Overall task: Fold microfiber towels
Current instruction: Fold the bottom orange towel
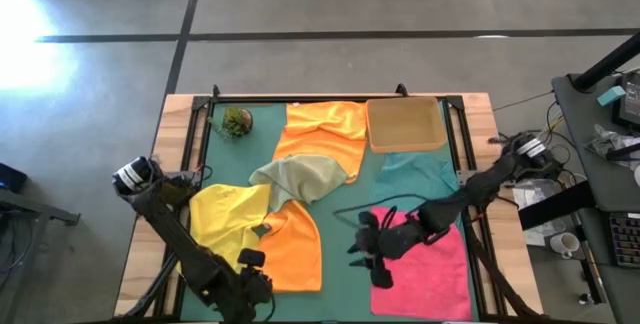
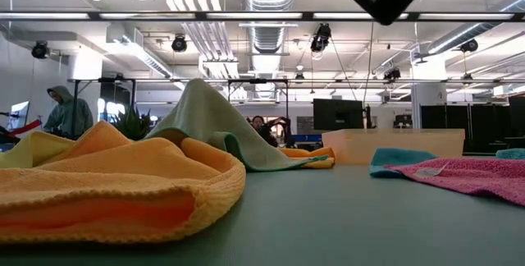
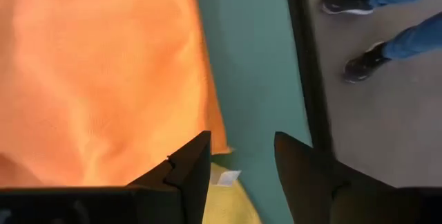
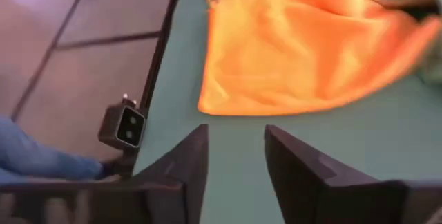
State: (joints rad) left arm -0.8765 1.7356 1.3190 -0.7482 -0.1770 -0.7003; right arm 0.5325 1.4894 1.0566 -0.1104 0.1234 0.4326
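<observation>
High view: the left gripper [image 1: 250, 282], lower left, hangs over the orange towel [image 1: 295, 249]; the right gripper [image 1: 368, 249] is at the pink towel [image 1: 425, 264], lower centre — I judge a fold is between grasps. Left wrist view: fingers [image 3: 186, 172] apart, empty, the towel's edge near. Right wrist view: fingers [image 4: 190, 162] apart over bare mat [image 4: 276, 124], with free room.

We see the left gripper [image 3: 242, 156] with its two dark fingers apart, nothing between them. An orange towel [image 3: 97, 72] spreads from nine to twelve o'clock of the fingers over the teal mat [image 3: 248, 58]. A yellow towel [image 3: 231, 203] with a small white tag [image 3: 224, 177] sits between the fingers. At two o'clock, past the dark table rail [image 3: 304, 65], a person's shoes [image 3: 345, 1] stand on grey floor [image 3: 387, 127].
</observation>
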